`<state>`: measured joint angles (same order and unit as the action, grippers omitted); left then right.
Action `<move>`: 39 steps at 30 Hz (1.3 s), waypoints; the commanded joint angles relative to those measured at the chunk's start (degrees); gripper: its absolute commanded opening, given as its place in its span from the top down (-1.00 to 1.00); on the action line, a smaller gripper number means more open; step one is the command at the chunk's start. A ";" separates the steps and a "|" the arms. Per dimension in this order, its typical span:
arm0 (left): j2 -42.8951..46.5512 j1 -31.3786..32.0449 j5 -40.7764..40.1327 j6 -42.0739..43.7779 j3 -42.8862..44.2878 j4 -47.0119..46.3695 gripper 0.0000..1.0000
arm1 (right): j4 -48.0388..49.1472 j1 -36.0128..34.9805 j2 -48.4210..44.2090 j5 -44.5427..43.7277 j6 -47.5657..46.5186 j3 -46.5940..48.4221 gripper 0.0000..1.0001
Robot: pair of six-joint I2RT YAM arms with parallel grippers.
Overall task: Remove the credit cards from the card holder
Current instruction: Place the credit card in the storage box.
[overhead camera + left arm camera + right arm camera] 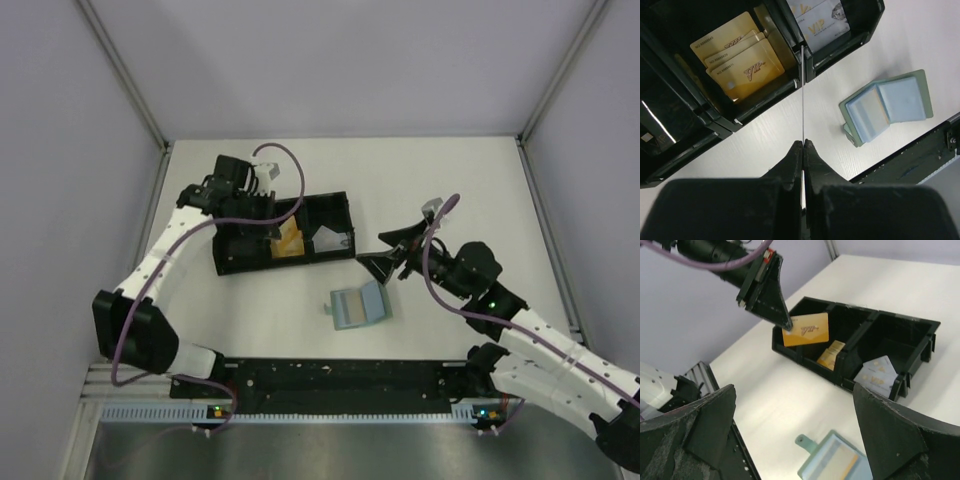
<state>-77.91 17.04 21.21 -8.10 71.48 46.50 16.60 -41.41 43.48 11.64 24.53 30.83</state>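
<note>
L gripper (803,142): jaws pinched tight on a gold card (806,330), seen edge-on from its own wrist cam and held above the black tray (905,319). R gripper (794,387): jaws spread wide w/ nothing between them, at 3 o'clock of the tray.

Surface is a white table (450,180) w/ pale lilac walls and metal posts in the far corners.

Held card has a script "VIP". Tray cards read "VIP" plus "NO" and digits too small to read.

Tray's mid bay holds gold cards (740,52) and its R bay holds silver cards (817,20). Card holder (358,307) lies open on the table at 5 o'clock of the tray, and one panel looks tan-tinted.
</note>
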 commanded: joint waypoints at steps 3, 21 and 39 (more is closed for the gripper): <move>-14.08 -1.74 -0.21 6.16 15.07 12.19 1.00 | -6.75 0.10 -2.09 -1.44 -6.07 2.22 -0.97; -38.53 -3.59 2.43 14.69 33.01 25.22 1.00 | -11.06 0.10 -4.64 -1.44 -9.24 1.51 -0.97; -39.96 -2.89 -7.94 12.23 38.64 24.43 0.63 | -11.59 0.10 -4.46 -1.18 -8.27 1.60 -0.97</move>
<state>-121.38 14.20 17.41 5.08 107.02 70.98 4.16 -41.41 39.48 10.39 16.23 30.83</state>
